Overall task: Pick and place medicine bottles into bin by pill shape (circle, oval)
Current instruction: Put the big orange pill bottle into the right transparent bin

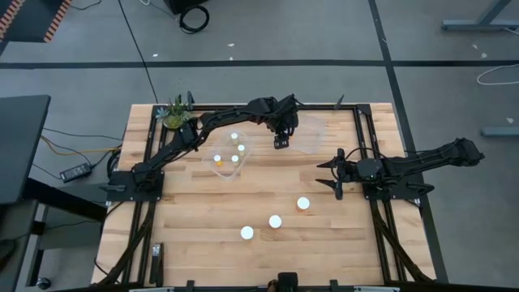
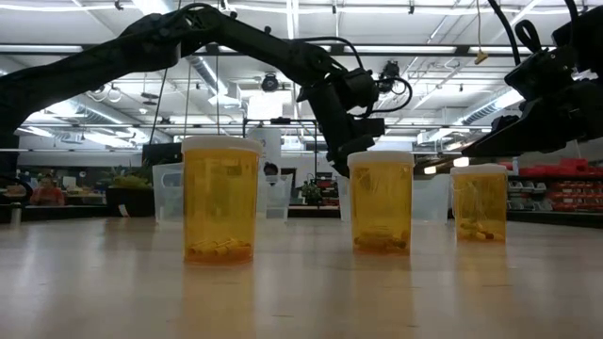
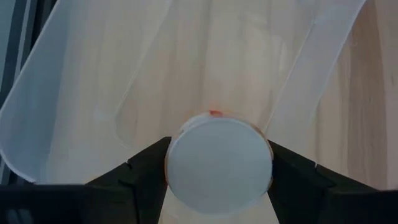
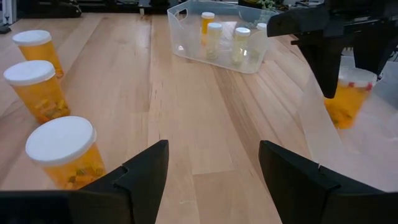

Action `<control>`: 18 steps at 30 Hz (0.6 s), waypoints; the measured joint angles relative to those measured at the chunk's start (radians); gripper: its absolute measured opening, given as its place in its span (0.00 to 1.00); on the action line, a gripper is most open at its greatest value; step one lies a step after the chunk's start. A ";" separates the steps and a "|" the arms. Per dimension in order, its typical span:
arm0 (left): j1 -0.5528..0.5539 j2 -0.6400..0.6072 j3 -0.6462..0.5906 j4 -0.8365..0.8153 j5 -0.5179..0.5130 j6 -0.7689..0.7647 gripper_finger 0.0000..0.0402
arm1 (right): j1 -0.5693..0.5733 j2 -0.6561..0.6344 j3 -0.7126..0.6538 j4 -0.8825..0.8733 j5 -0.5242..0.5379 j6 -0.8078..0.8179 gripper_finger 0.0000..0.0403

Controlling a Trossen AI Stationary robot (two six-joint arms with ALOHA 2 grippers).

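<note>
1. I have the left hand (image 1: 281, 139) reaching over the clear bin (image 1: 312, 134) near the table's far edge, toward the right far corner.
2. Its fingers (image 3: 140, 171) sit on either side of a medicine bottle (image 3: 217, 162); in the left wrist view the white cap fills the gap between them, with the bin's clear wall around it. I read this as the hand grasping the bottle, though I cannot tell how firmly.
3. From the right wrist view, that bottle's amber body (image 4: 348, 99) hangs below the dark fingers, above the bin.
4. A second clear bin (image 1: 226, 159) sits nearer the table's middle, on the left arm's side, with four bottles (image 1: 235, 137) standing inside.
5. Three more bottles (image 1: 275, 221) stand upright in a loose diagonal row toward the table's near edge, well apart from both bins.
6. The right hand (image 1: 336, 173) waits near the table's right edge, released, with nothing between its fingers (image 4: 140, 174).
7. A green potted plant (image 1: 175, 112) sits at the far left corner.
</note>
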 joint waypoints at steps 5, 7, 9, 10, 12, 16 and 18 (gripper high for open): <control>-0.001 0.000 0.000 0.000 0.000 0.007 0.61 | 0.000 0.000 0.000 0.000 0.000 0.000 0.64; 0.000 0.000 0.000 0.000 0.000 0.007 0.61 | 0.000 0.000 0.000 0.000 0.000 0.000 0.64; 0.000 0.000 0.000 0.000 0.000 0.007 0.62 | 0.000 0.000 0.000 0.000 0.000 0.000 0.64; 0.000 0.000 0.000 0.000 0.000 0.007 0.62 | 0.000 0.000 0.000 0.000 0.000 0.000 0.64; 0.000 0.000 0.000 0.000 0.000 0.007 0.62 | 0.000 0.000 0.000 0.000 0.000 0.000 0.64; 0.000 0.000 0.000 0.000 0.000 0.007 0.63 | 0.000 0.000 0.000 0.000 0.000 0.000 0.64; 0.000 0.000 0.000 0.000 -0.001 0.007 0.64 | 0.000 0.000 0.000 0.000 0.000 0.000 0.64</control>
